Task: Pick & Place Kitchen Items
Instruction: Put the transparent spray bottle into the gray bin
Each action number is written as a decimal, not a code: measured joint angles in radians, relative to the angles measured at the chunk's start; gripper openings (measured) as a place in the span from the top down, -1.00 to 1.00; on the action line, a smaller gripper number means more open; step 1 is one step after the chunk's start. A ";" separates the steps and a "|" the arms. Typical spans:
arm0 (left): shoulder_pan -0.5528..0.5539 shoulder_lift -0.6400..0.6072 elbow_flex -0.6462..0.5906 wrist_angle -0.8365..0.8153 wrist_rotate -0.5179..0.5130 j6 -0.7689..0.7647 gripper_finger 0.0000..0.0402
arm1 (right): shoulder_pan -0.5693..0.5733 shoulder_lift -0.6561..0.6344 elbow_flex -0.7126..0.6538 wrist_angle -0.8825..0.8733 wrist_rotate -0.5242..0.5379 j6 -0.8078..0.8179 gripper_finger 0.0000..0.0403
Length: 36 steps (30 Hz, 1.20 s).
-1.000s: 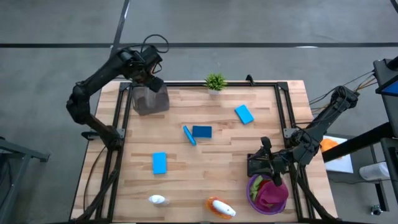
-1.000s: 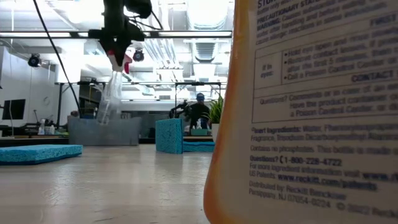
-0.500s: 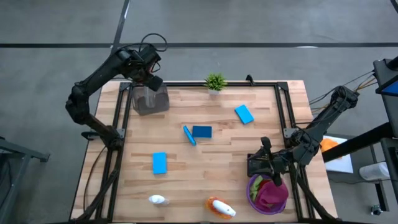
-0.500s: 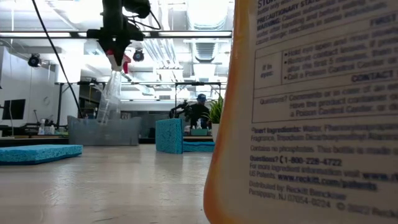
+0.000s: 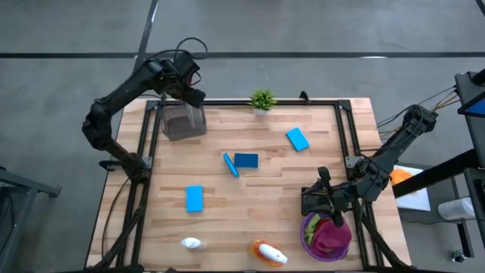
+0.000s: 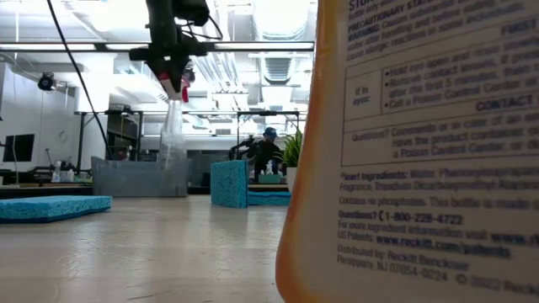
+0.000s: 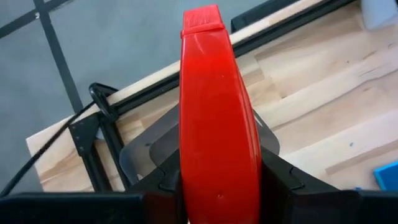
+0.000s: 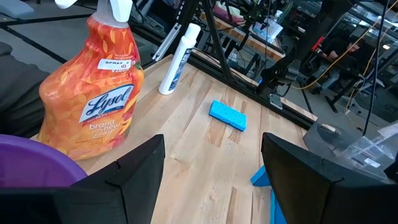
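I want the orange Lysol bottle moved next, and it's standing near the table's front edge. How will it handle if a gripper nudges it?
Standing upright, the orange Lysol bottle would probably tip or slide. Its glossy plastic looks slippery, so fingers may slide.

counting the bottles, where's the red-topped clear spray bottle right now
The red-topped clear spray bottle hangs from the left gripper over the grey bin at the table's far left corner, left of the potted plant.

Scattered blue sponges (image 5: 246,160) dot mid-table; bare wood (image 5: 250,208) between them lies passable.
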 joint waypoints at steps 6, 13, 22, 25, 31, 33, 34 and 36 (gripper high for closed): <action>0.003 -0.005 -0.079 0.062 0.011 0.003 0.40 | 0.000 0.000 0.000 0.000 0.000 0.000 -0.31; 0.005 -0.004 -0.078 0.066 0.018 0.012 0.40 | 0.000 0.000 0.000 -0.003 0.000 0.000 -0.31; 0.002 -0.008 -0.036 0.053 0.039 0.028 -0.03 | 0.000 0.000 0.000 -0.003 0.000 0.000 -0.31; 0.002 -0.013 -0.035 0.042 0.047 0.029 -0.15 | 0.000 0.000 0.000 -0.003 0.000 0.000 -0.31; 0.002 -0.017 -0.033 0.031 0.046 0.039 -0.20 | 0.000 0.000 0.000 -0.003 0.000 0.000 -0.31; 0.002 -0.026 -0.032 0.031 0.043 0.039 -0.20 | 0.000 0.000 0.000 -0.003 0.000 0.000 -0.31; 0.002 -0.032 -0.030 0.030 0.043 0.039 -0.21 | 0.000 0.000 0.000 -0.003 0.000 0.000 -0.31; 0.002 -0.047 -0.020 0.032 0.036 0.039 -0.21 | 0.000 0.000 0.000 -0.003 0.000 0.000 -0.31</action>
